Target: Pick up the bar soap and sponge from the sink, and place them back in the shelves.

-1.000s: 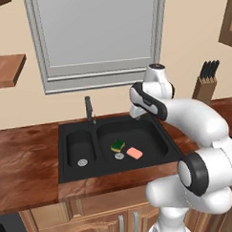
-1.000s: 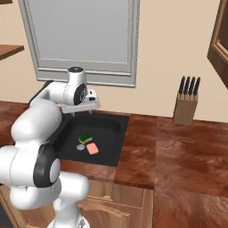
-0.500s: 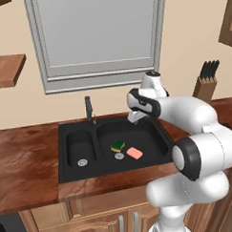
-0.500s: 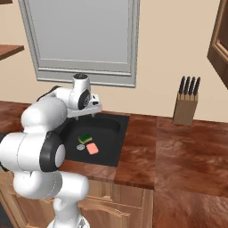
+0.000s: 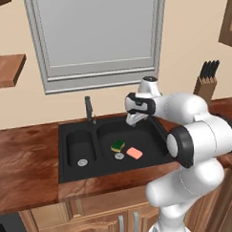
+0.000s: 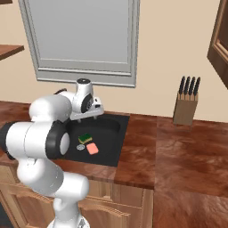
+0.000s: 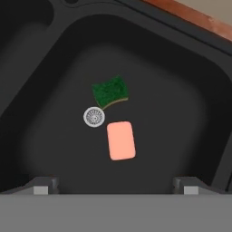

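Note:
The salmon-pink bar soap (image 5: 134, 153) (image 6: 92, 148) (image 7: 121, 140) lies flat on the floor of the large bowl of the black sink (image 5: 71, 132) (image 6: 113, 142) (image 7: 181, 113). Just beyond it rests the sponge (image 5: 118, 146) (image 6: 85, 139) (image 7: 109, 91), green scrub side up with a yellow edge showing. My gripper (image 5: 134, 119) (image 6: 87, 115) (image 7: 115, 188) hangs well above the bowl, pointing down at both, open, with nothing between its fingers. Brown wooden shelves (image 5: 6, 70) (image 6: 9, 50) hang on the wall to the far left.
A round silver drain (image 7: 94, 117) sits beside soap and sponge. The dark faucet (image 5: 89, 109) rises behind the divider, left of my hand. A knife block (image 5: 207, 83) (image 6: 185, 107) stands on the wooden counter to the right. A window fills the wall behind.
My hand has dipped slightly and shifted a little over the large bowl. The soap and the sponge have not moved.

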